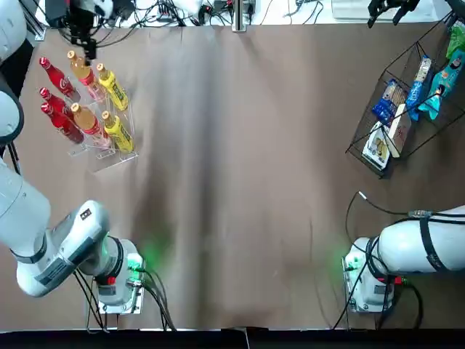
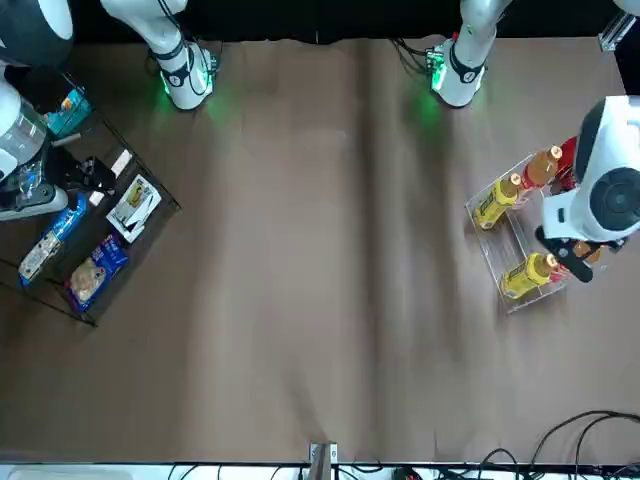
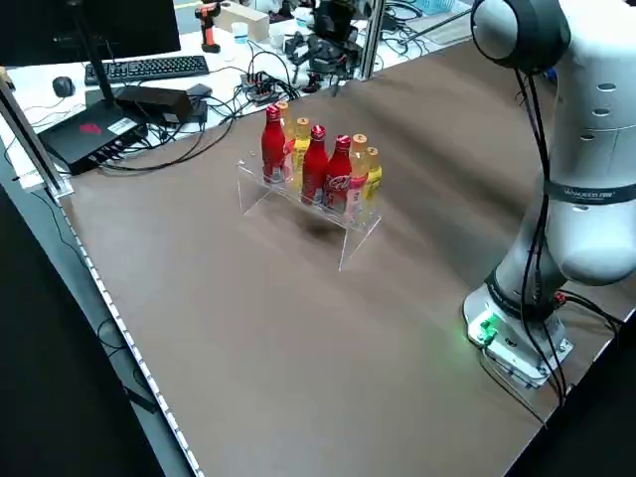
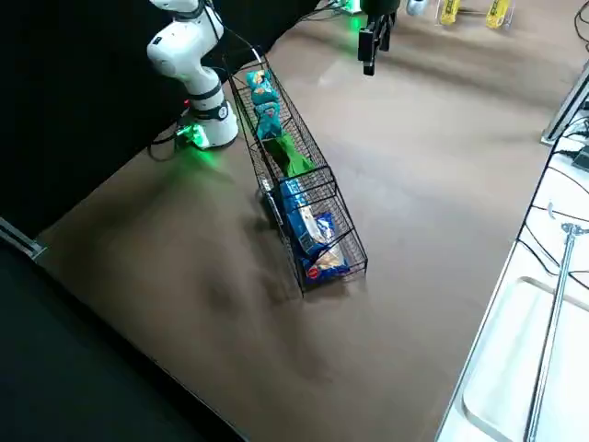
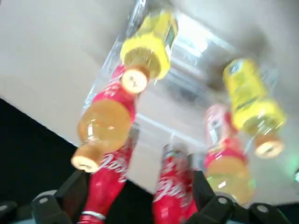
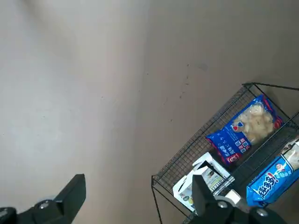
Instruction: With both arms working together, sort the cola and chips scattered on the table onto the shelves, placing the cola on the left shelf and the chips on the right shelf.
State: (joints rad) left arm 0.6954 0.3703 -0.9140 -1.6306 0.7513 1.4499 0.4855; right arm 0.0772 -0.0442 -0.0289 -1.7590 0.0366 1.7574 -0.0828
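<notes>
Three red cola bottles [image 1: 59,102] stand in the clear left shelf [image 1: 109,156] at the table's far left, beside orange and yellow bottles. My left gripper [image 1: 86,45] hangs open above the rack's far end; in the left wrist view the cola [image 5: 110,176] shows below its spread fingers [image 5: 74,186]. The black wire right shelf [image 1: 367,134] at the far right holds the green chips [image 4: 293,158] and two teal chips [image 4: 263,90]. High above the table's far right edge, my right gripper [image 1: 392,9] is open and holds nothing, the shelf [image 6: 187,154] below it.
Orange-drink bottles [image 1: 86,73] and yellow-labelled bottles [image 1: 113,89] share the acrylic rack. Larger blue and white packs [image 1: 389,98] fill the wire basket's near end. Cables [image 1: 189,11] lie along the far edge. The arm bases [image 1: 120,280] stand at the near edge.
</notes>
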